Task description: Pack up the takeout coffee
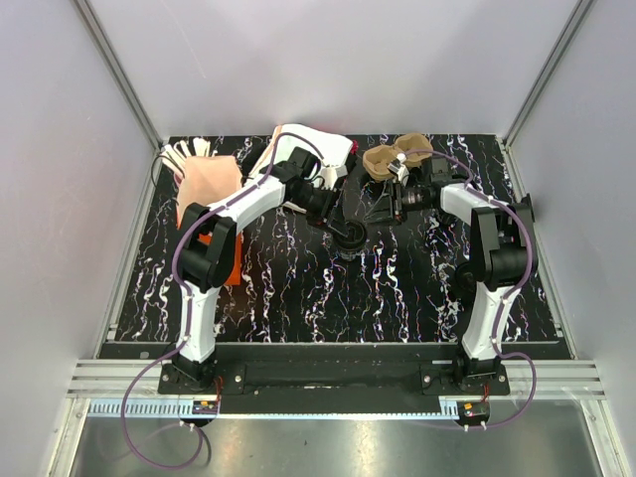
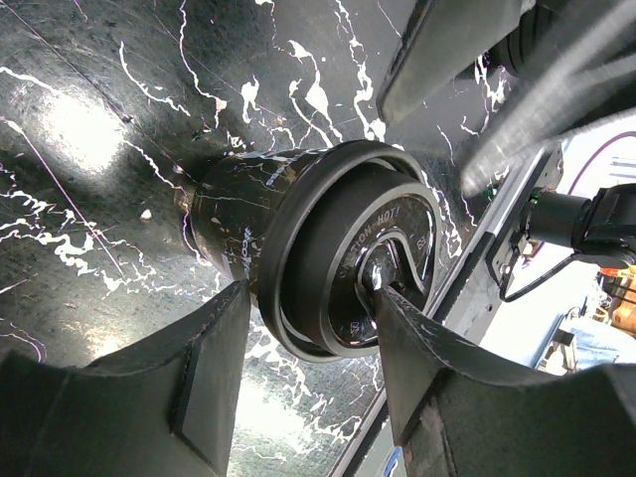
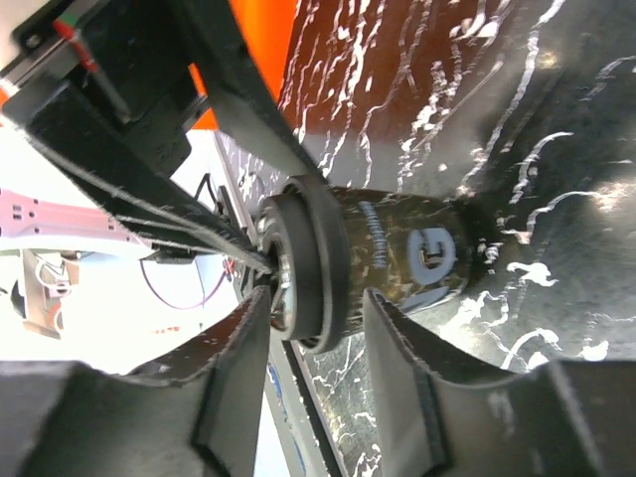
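The takeout coffee (image 1: 348,241) stands just above the middle of the overhead frame on the black, white-veined tabletop (image 1: 298,293). Both arms reach in to it. The left gripper (image 1: 343,231) comes down from the upper left and the right gripper (image 1: 376,214) comes in from the right. From above the cup is only a dark round shape under the fingers.

The left wrist view fills in the lid. At frame centre the cup (image 2: 238,229) carries a black lid with raised "CAUTION HOT" lettering and a curved sip ridge. The left gripper (image 2: 313,298) is partly spread, with one finger at the lid's rim and the other lying across its top. Whether it is squeezing cannot be told.

The right wrist view shows the side of the cup (image 3: 407,248), with a white printed mark on its dark wall. The right gripper (image 3: 316,303) has its fingers parted. The lidded end sits in the gap and a sliver of space shows on the body side, so nothing is clamped. The other arm's fingers meet the lid from the upper left here.

The overhead view best shows the surroundings. A brown cardboard cup tray (image 1: 397,156) lies at top centre-right, well apart from the cup. Pale sticks (image 1: 179,154) fan from a pink holder (image 1: 209,184) at upper left, and an orange block (image 1: 229,263) sits beneath the left arm.
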Available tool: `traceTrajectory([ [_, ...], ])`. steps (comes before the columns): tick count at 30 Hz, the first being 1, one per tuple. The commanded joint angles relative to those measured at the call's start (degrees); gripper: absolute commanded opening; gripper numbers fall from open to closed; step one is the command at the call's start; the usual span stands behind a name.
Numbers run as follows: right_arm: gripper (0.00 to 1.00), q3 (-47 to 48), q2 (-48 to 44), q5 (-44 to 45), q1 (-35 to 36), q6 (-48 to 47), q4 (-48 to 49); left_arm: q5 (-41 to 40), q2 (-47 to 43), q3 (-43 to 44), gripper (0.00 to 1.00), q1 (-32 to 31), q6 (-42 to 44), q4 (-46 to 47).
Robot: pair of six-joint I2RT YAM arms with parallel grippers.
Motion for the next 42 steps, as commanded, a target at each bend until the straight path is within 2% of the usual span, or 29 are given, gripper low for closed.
traceTrajectory([
  [1, 0.44, 0.9, 2.3, -0.1, -0.6, 3.1, 3.5, -4.6, 2.4, 1.0, 0.54, -0.3, 2.1, -1.2],
  [27, 0.43, -2.0, 1.1, -2.3, -0.4, 2.1, 4.6, -6.5, 3.0, 1.7, 0.54, -0.8, 2.4, -2.4],
  [35, 0.36, -3.4, 1.8, 1.7, 0.9, 0.0, 3.0, -7.1, 3.2, 1.7, 0.52, -1.0, 2.7, -2.8],
  [42, 0.31, -3.5, 3.2, 7.3, 2.9, -3.1, -0.5, -8.1, 3.2, 1.8, 0.43, -1.5, 3.6, -3.6],
])
